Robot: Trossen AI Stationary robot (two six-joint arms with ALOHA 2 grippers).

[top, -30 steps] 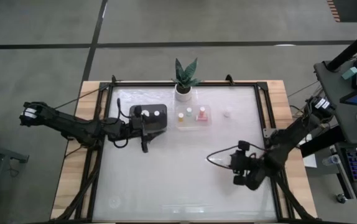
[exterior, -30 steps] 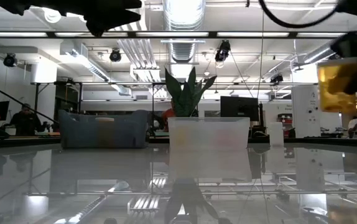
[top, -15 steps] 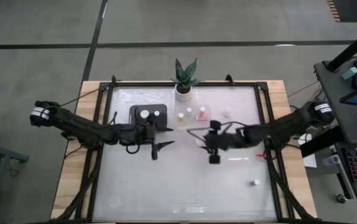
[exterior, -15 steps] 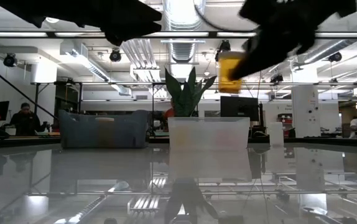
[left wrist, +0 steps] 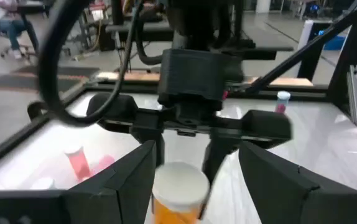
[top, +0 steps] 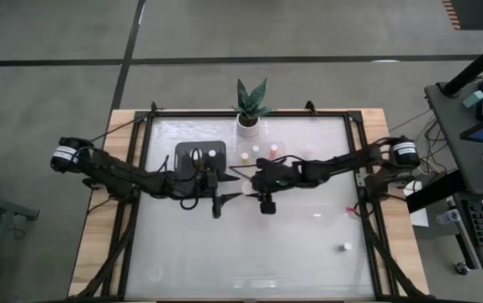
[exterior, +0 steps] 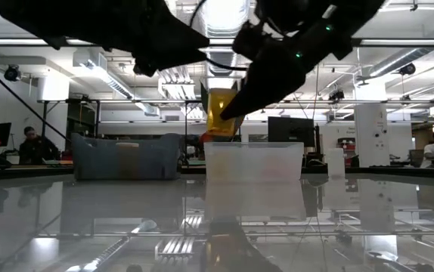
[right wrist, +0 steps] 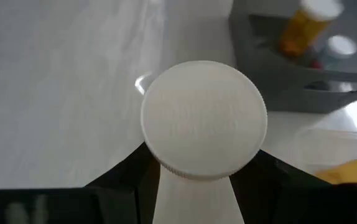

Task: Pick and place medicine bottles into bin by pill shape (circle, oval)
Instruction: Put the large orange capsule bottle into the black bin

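Gripping amber bottle [exterior: 221, 113] seen low, its white cap showing at right gripper's fingertips overhead

Right gripper [top: 250, 188] swung from the surface's near right corner across to the middle, carrying an amber bottle [exterior: 222, 112], now just beside the clear bin [top: 262, 156]. Left gripper [top: 229, 183] pulled off the dark bin [top: 199, 156], toward the centre, facing the right one.
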